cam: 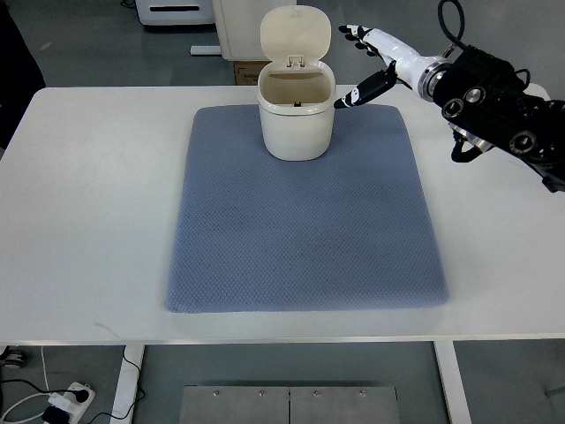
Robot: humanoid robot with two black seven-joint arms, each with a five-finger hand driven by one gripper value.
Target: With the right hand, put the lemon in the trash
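Note:
A cream trash bin (296, 119) stands at the far middle of the blue-grey mat (305, 230), its lid flipped up and open. My right hand (366, 57) hovers just right of the bin's rim, fingers spread and holding nothing. Its thumb (357, 93) points toward the bin's opening. No lemon shows anywhere on the table or in the hand. The bin's inside is mostly hidden from this angle.
The mat lies on a white table (88, 221). The right arm's black wrist and forearm (499, 102) hang over the table's far right corner. A power strip (66, 399) lies on the floor at lower left.

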